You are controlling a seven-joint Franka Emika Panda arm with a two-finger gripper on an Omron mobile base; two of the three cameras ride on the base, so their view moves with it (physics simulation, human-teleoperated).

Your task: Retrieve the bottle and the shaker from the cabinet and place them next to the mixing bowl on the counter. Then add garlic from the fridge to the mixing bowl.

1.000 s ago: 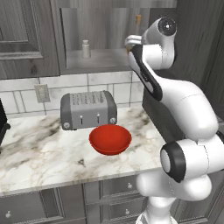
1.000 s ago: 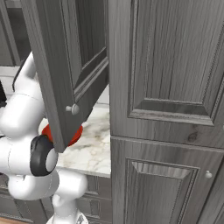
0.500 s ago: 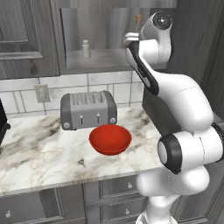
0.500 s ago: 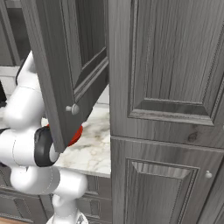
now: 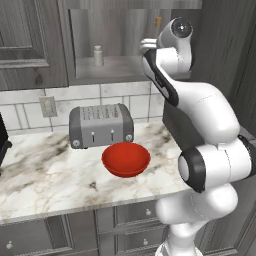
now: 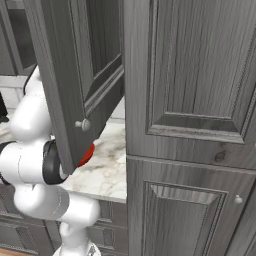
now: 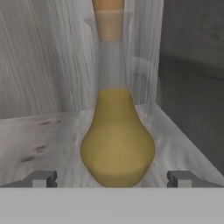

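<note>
The amber pear-shaped bottle (image 7: 117,144) stands upright on the cabinet shelf, close in front of my gripper (image 7: 111,179). The gripper is open, one fingertip (image 7: 41,178) to each side of the bottle's base and nothing touching. In the left base view the bottle's orange stopper (image 5: 158,21) shows above my hand inside the niche of the cabinet (image 5: 30,45). The grey-white shaker (image 5: 98,56) stands on the same shelf further left. The red mixing bowl (image 5: 126,159) sits on the marble counter (image 5: 45,175) below.
A grey toaster (image 5: 100,125) stands just behind the bowl against the tiled wall. The open cabinet door (image 6: 75,75) hangs in front of the right base view and hides the upper part of the arm; a sliver of the bowl (image 6: 87,152) shows under it.
The arm's upper joints have swung a little left and up, with the hand staying at the right end of the niche. Bowl, toaster and shaker have not moved.
</note>
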